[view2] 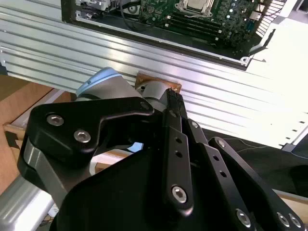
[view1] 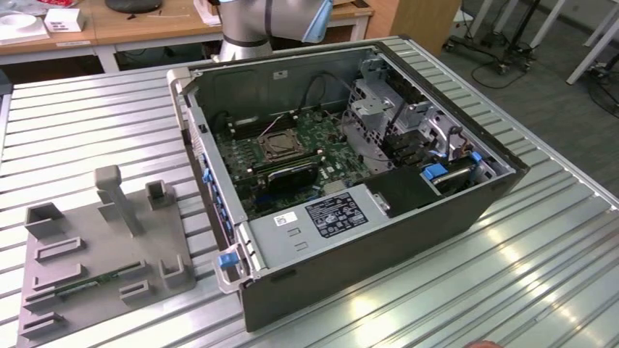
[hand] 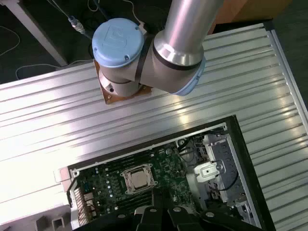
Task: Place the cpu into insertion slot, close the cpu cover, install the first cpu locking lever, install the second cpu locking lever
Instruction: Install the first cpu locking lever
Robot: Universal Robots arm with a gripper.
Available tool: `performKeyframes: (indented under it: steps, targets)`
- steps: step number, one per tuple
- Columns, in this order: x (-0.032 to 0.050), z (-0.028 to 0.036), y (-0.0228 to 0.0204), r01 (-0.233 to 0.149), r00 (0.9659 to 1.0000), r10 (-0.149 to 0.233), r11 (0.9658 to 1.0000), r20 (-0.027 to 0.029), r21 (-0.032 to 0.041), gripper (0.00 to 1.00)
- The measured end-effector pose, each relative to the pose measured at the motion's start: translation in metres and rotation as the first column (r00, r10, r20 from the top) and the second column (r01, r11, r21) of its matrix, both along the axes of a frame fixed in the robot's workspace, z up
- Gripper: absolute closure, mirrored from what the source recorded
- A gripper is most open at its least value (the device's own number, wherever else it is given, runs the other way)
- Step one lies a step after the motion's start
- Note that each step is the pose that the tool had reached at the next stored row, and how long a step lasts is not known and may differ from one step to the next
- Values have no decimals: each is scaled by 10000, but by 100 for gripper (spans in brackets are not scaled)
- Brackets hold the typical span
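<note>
The insertion slot [hand: 137, 179] sits in the middle of the motherboard inside the open computer case [view1: 387, 239]. Its silvery metal rim also shows in the exterior view [view1: 275, 145] and in the second wrist view [view2: 196, 6]. A pale silvery-tan square, the cpu [hand: 139, 180], lies in the slot's middle. The thin metal frame around it looks like the cpu cover [hand: 128, 176] lying flat; whether it is locked I cannot tell. My gripper [hand: 161, 216] hangs high above the case, well away from the slot. Its black body [view2: 178, 159] is close to the camera in the second wrist view.
The case lies on its side on a ribbed aluminium table [view1: 541, 275]. A grey fixture [view1: 106, 254] with posts and pockets stands at the exterior view's left. The arm's base [hand: 120, 57] is bolted to the table behind the case. Cables and a drive cage [view1: 387, 109] crowd the case's right side.
</note>
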State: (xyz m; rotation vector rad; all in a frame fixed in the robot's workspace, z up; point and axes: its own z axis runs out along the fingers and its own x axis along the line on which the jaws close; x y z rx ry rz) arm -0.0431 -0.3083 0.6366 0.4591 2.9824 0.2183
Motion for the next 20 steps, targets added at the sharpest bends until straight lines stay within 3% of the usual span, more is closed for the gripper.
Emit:
performKeyframes:
  steps: [20]
  targets:
    - [1, 880, 8, 0, 10000, 0, 10000, 1, 1, 89]
